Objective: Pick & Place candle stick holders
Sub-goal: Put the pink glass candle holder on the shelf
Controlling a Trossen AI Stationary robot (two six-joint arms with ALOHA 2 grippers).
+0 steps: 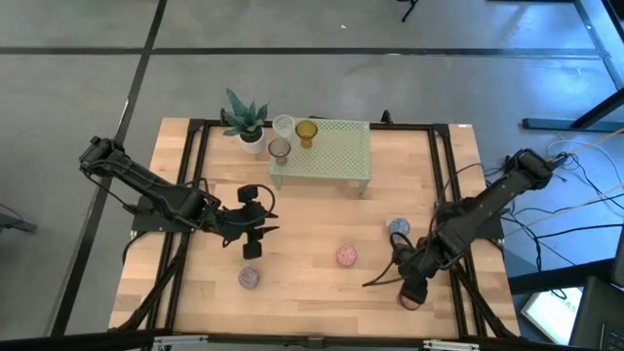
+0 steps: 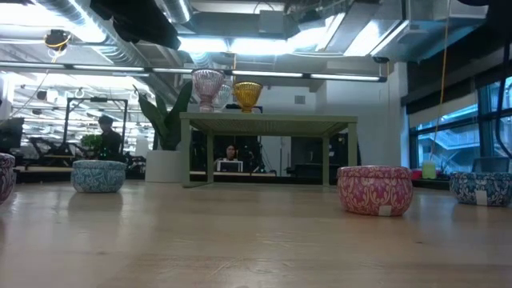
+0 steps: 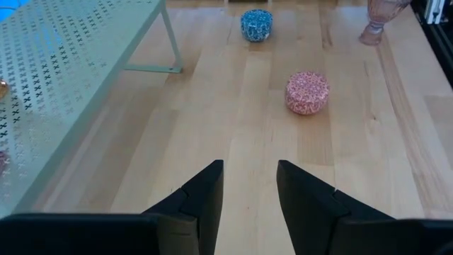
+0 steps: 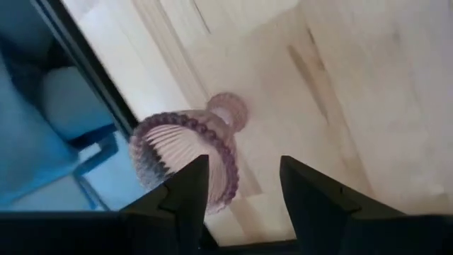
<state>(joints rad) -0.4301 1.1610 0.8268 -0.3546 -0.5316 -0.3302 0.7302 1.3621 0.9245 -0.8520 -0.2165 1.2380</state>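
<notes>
While three glass candle holders already stand on the green stand (image 1: 336,156), a pink ribbed goblet holder (image 4: 185,152) is upright at the desk's right edge, cup up, foot down. The right gripper (image 4: 237,191) has its fingers spread above it, not pinching yet. The left gripper (image 3: 249,202) waits mid-desk, fingers apart and empty. Four round tins are left.

2 dark jointed arms w/ black cables alongside; jaws matte black, flat, wedge-shaped, no markings visible.
</notes>
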